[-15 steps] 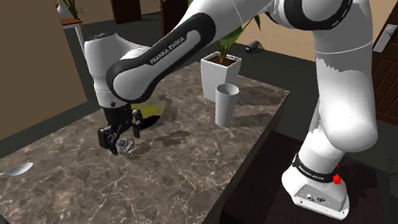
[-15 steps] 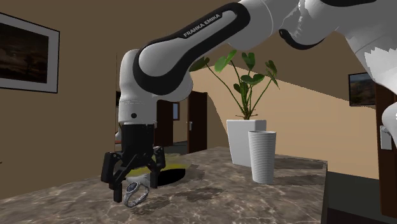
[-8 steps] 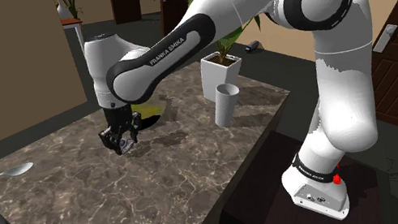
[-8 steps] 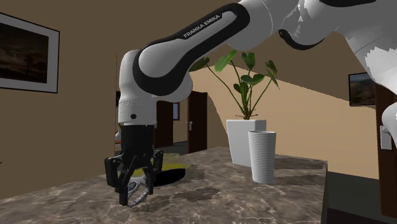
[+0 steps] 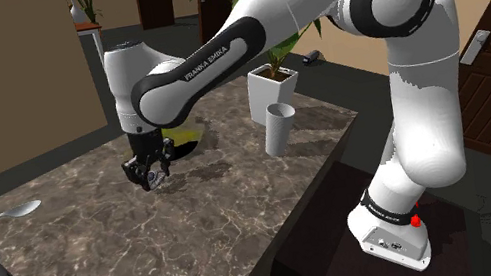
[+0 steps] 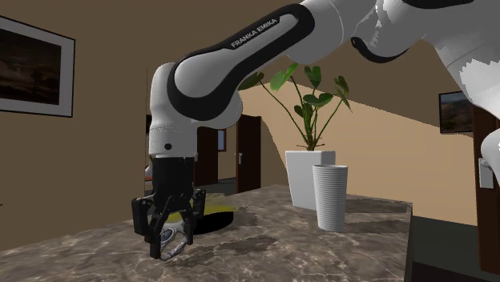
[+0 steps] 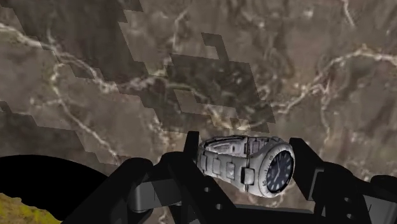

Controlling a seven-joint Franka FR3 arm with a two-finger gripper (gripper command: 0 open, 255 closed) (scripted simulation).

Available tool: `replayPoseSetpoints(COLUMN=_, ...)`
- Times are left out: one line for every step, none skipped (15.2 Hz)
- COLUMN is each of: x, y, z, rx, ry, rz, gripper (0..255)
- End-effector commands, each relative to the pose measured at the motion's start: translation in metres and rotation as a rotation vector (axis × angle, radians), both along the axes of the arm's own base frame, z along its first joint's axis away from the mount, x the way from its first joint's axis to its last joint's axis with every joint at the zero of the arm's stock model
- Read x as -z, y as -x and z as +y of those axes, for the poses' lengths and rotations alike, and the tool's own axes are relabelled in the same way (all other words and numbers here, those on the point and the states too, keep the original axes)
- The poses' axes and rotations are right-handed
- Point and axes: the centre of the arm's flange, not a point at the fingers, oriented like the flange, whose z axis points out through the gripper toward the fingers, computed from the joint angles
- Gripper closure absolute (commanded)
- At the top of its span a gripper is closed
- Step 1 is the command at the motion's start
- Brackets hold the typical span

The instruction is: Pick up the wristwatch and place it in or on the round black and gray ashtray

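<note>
The big white arm (image 5: 221, 60) is rising from its stand, bending at a high elbow and stretching out over the dark marbled counter (image 5: 199, 240). Its last link is dropping straight down, so the hand is pointing at the stone. Toward the far end of the counter a white planter (image 6: 309, 178) with a leafy plant is standing just behind a ribbed white cup (image 6: 330, 196).

Just beyond the hand, a round dark ashtray (image 6: 215, 216) with a yellowish inside is sitting flat on the counter. The black gripper (image 6: 168, 240) is hanging very low over the stone beside it, its fingers clamping a wristwatch (image 7: 248, 163) between them.

The watch is lying on its side in that grip, its long axis running from one finger across to the other. The dial is facing out toward one finger rather than up. It is showing a silvery link bracelet curled in a loop, a silvery case and a dark face. I cannot tell whether it is touching the counter.
</note>
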Motion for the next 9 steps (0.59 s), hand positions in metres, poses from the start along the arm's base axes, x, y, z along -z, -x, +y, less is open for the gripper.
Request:
replayPoseSetpoints(x=0.000, y=0.000, z=0.000, rx=0.000, ry=0.000, rz=0.000, gripper=255)
replayPoseSetpoints(x=-0.005, y=0.000, z=0.000, rx=0.000, ry=0.000, rz=0.000, gripper=255)
replayPoseSetpoints(x=-0.011, y=0.000, z=0.000, rx=0.000, ry=0.000, rz=0.000, gripper=255)
replayPoseSetpoints(x=-0.016, y=0.000, z=0.000, rx=0.000, ry=0.000, rz=0.000, gripper=255)
replayPoseSetpoints(x=-0.021, y=0.000, z=0.000, rx=0.000, ry=0.000, rz=0.000, gripper=255)
replayPoseSetpoints(x=-0.026, y=0.000, z=0.000, rx=0.000, ry=0.000, rz=0.000, gripper=255)
replayPoseSetpoints(x=-0.032, y=0.000, z=0.000, rx=0.000, ry=0.000, rz=0.000, gripper=255)
replayPoseSetpoints(x=-0.037, y=0.000, z=0.000, rx=0.000, ry=0.000, rz=0.000, gripper=255)
replayPoseSetpoints(x=-0.042, y=0.000, z=0.000, rx=0.000, ry=0.000, rz=0.000, gripper=255)
